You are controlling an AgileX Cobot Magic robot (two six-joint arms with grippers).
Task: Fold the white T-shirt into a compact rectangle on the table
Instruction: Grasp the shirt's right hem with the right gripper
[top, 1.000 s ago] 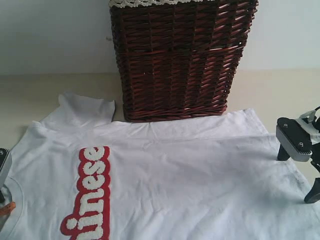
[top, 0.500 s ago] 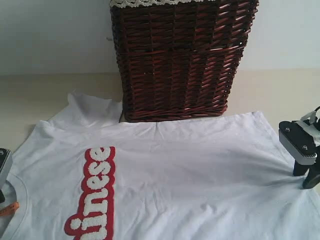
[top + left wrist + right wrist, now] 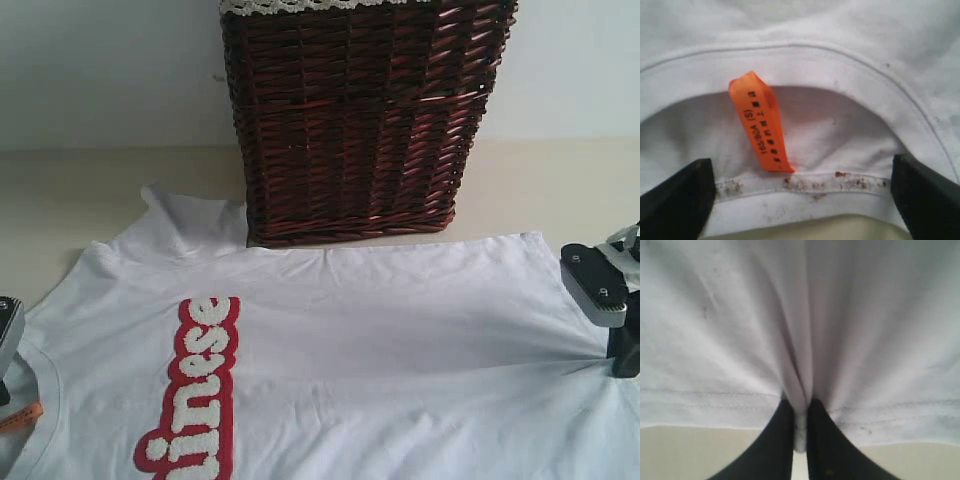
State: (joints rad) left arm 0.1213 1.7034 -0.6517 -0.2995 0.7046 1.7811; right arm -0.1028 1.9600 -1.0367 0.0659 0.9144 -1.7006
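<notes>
The white T-shirt [image 3: 400, 340] lies spread over the table [image 3: 60, 190], its red-outlined letters [image 3: 195, 400] running down the left half. My right gripper [image 3: 800, 432] is at the shirt's right edge, shut on a pinched fold of the hem [image 3: 799, 405]. In the exterior view, creases fan out from that right gripper [image 3: 624, 355]. My left gripper [image 3: 802, 200] is open at the collar. Its two black fingers [image 3: 675, 200] straddle the stained neckband [image 3: 805, 182], just below the orange tag [image 3: 762, 122]. In the exterior view only a corner of the left gripper shows at the left border.
A tall dark wicker basket [image 3: 360, 120] with lace trim stands at the back, touching the shirt's far edge. One sleeve [image 3: 185, 225] lies to the basket's left. Bare table shows at the far left and far right [image 3: 560, 185].
My right gripper has shut on the hem and drawn it rightwards. The shirt, its letters and the sleeve have slid to the right. The left gripper has stayed open.
</notes>
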